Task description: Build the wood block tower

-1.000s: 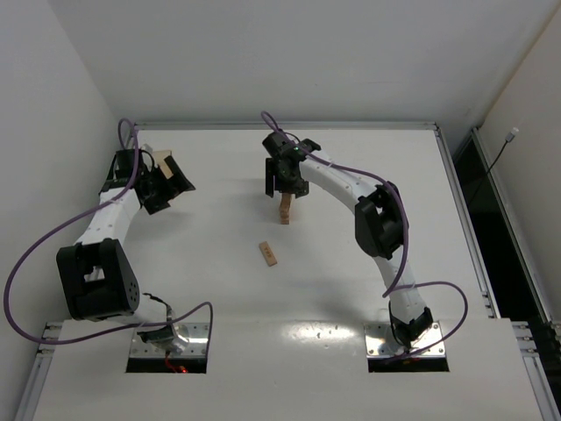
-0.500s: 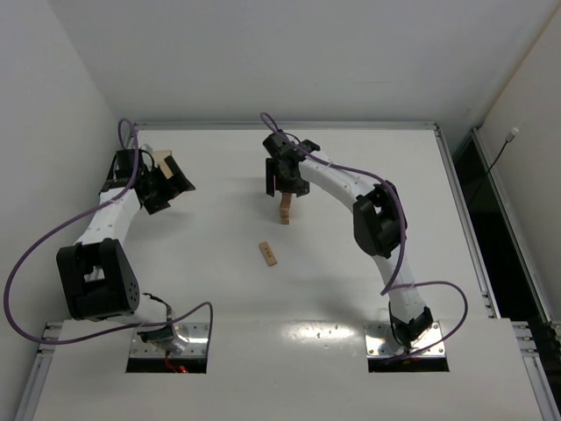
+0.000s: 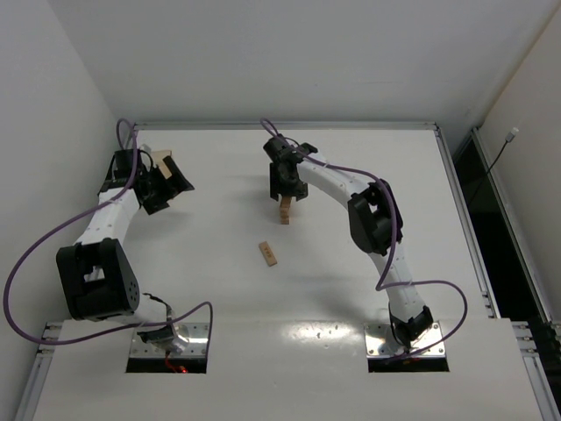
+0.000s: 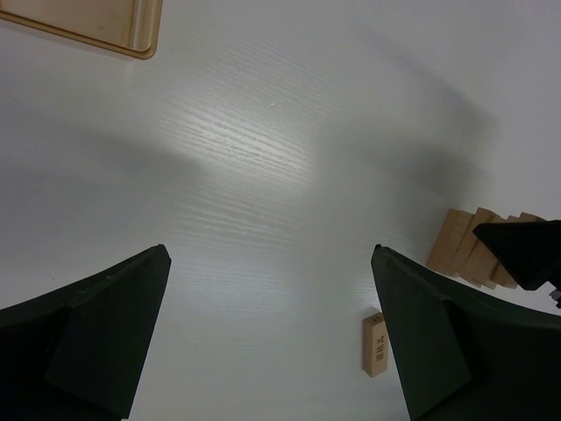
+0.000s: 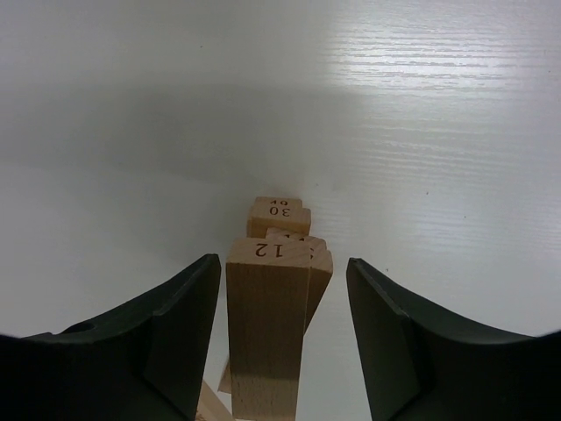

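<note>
The wood block tower (image 3: 285,212) stands mid-table as a short stack of tan bars; in the left wrist view the wood block tower (image 4: 469,250) shows at the right edge. My right gripper (image 3: 286,189) hovers just over it. In the right wrist view the top bar, marked 12 (image 5: 267,324), lies between the fingers of my right gripper (image 5: 280,338), which is open. One finger sits close against the bar's left side, and a gap remains on the other side. A bar marked 30 (image 5: 279,215) lies lower down. My left gripper (image 3: 171,180) is wide open and holds nothing.
One loose bar (image 3: 268,253) lies flat on the table in front of the tower, and the loose bar (image 4: 376,345) also shows in the left wrist view. A pale wooden box (image 3: 163,159) sits at the far left beside my left gripper.
The right gripper's fingers have drawn closer together around the tower's top bar, and its wrist has shifted slightly. The left arm has stayed still.
</note>
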